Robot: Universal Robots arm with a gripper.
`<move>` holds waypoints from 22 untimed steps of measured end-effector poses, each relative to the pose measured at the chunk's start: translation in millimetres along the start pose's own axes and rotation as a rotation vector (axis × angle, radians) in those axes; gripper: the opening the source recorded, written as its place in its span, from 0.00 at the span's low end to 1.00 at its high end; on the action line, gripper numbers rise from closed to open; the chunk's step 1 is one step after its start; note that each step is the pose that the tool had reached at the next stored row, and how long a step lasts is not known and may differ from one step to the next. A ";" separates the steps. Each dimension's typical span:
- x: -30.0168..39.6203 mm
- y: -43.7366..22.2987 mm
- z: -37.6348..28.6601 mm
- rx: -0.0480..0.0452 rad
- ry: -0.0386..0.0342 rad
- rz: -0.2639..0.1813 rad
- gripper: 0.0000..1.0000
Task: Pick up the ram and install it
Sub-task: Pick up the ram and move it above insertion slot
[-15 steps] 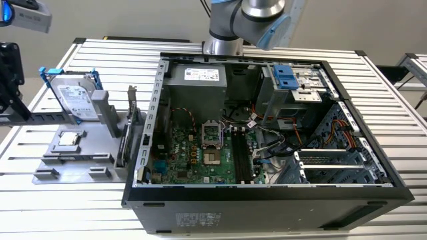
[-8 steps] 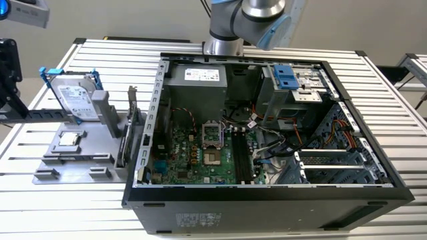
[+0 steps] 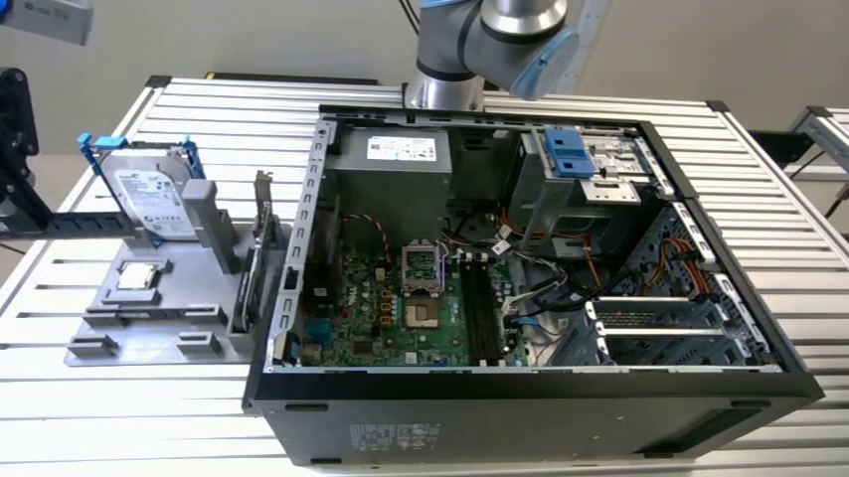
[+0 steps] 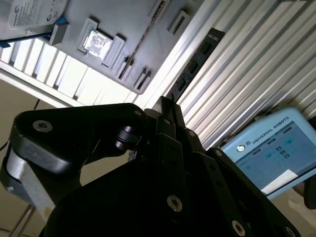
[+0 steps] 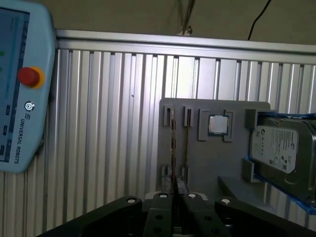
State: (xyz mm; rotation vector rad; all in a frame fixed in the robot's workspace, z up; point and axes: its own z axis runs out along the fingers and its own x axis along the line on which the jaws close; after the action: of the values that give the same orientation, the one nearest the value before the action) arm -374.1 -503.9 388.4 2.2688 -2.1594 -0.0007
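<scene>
We see the ram (image 5: 173,143) standing on edge in a slot of the grey fixture (image 5: 207,163). The fixture lies near the edge of the slatted table (image 3: 173,109) on the exterior view's left, just beside the open computer case (image 3: 531,393). The gripper (image 5: 175,196) hangs above the fixture, in line with the ram's thin edge and apart from it. It is closed.

We judge the main risk to be the taller bracketed card (image 3: 260,199) just beside the ram. A slightly offset descent could strike or seize that card, or tilt the ram in its slot.

The table is ribbed aluminium, and the case fills its middle up to the near edge. A teach pendant (image 5: 19,84) sits well apart from the fixture, with a plain wall beyond the far edge.
</scene>
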 end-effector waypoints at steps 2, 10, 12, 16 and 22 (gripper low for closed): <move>0.0 0.0 -1.2 0.0000 0.0000 0.000 0.00; 0.0 0.0 -2.7 -0.0001 0.0000 0.000 0.00; 0.0 -0.1 -2.8 -0.0002 0.0001 0.000 0.00; 0.1 -2.8 -2.8 -0.0001 0.0001 0.000 0.00; 0.5 -9.8 -2.8 -0.0004 0.0000 0.000 0.00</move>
State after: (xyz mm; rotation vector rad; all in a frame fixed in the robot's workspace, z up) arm -364.2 -503.9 391.1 2.2686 -2.1591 -0.0011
